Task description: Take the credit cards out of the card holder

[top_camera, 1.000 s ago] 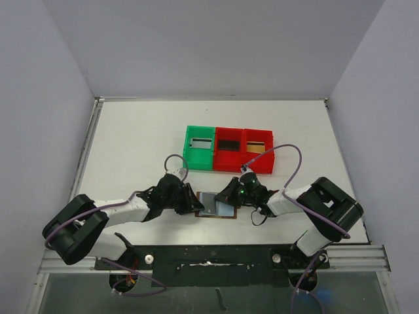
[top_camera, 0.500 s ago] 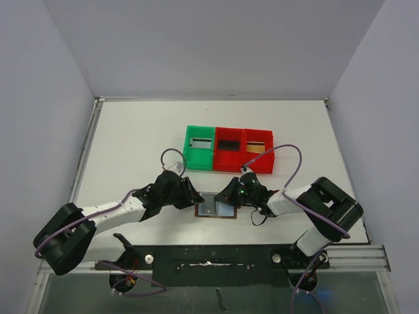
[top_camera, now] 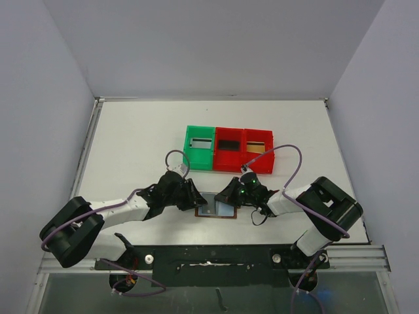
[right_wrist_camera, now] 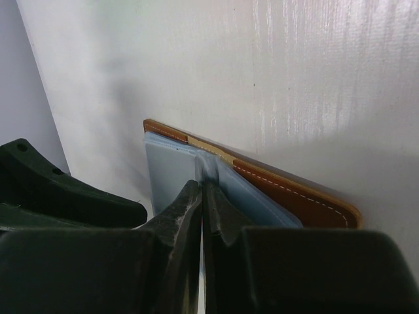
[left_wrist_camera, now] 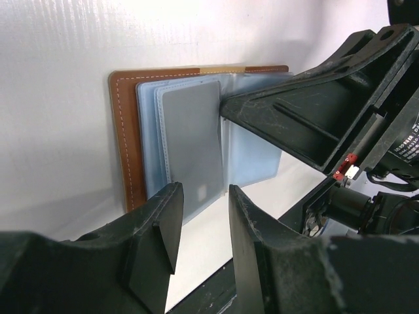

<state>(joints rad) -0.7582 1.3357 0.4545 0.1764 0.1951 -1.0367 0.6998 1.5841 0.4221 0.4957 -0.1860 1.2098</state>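
Observation:
The card holder (top_camera: 220, 210) lies open on the white table between both arms, brown leather (left_wrist_camera: 122, 144) outside, pale blue pockets (right_wrist_camera: 167, 171) inside. One grey credit card (left_wrist_camera: 194, 139) sits in the left pocket, its lower edge sticking out. My left gripper (left_wrist_camera: 204, 196) is open just short of that edge, with nothing between its fingers; from above, the left gripper (top_camera: 195, 202) is at the wallet's left side. My right gripper (right_wrist_camera: 201, 188) is shut on a pale blue inner leaf near the fold, and from above the right gripper (top_camera: 228, 197) covers the wallet's right half.
A green bin (top_camera: 199, 157) and two red bins (top_camera: 229, 159) (top_camera: 258, 161) stand in a row just behind the wallet. A grey rectangle shows inside the green one. The arm bases and a black rail (top_camera: 209, 256) run along the near edge.
My left gripper drew back a little from the wallet, then came in again to its left edge. The right gripper and the wallet have stayed put.

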